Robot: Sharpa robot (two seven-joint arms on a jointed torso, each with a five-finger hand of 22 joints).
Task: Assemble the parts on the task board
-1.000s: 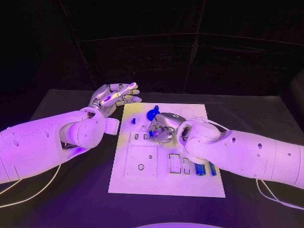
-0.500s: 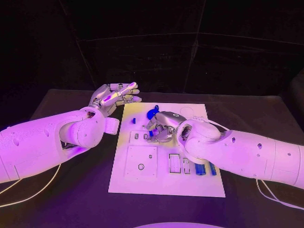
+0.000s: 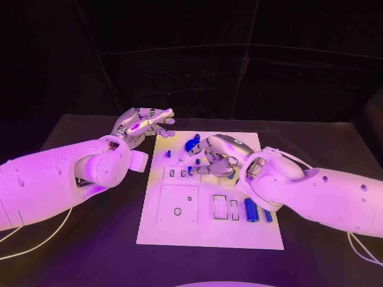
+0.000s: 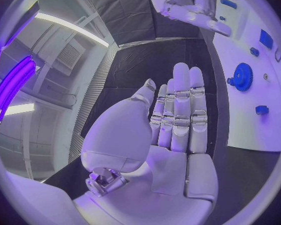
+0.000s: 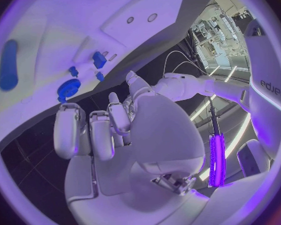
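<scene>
The white task board (image 3: 210,224) lies mid-table. A blue gear (image 3: 191,143) sits near its far edge, with small blue parts (image 3: 167,153) beside it and two blue cylinders (image 3: 251,209) at the near right. My right hand (image 3: 216,154) hovers over the board's far middle, just right of the gear. In the right wrist view its fingers (image 5: 84,132) are curled in with nothing seen in them, beside the gear (image 5: 68,89). My left hand (image 3: 144,122) floats off the board's far left corner. Its fingers (image 4: 181,110) are straight and hold nothing.
The board also carries rectangular recesses and a raised plate (image 3: 178,203) at its near left. Black table (image 3: 88,239) surrounds the board. A white cable (image 3: 36,239) trails under my left arm.
My right hand has risen and turned, uncovering a small blue part beside the gear. My left hand stays in place, its fingers slightly shifted.
</scene>
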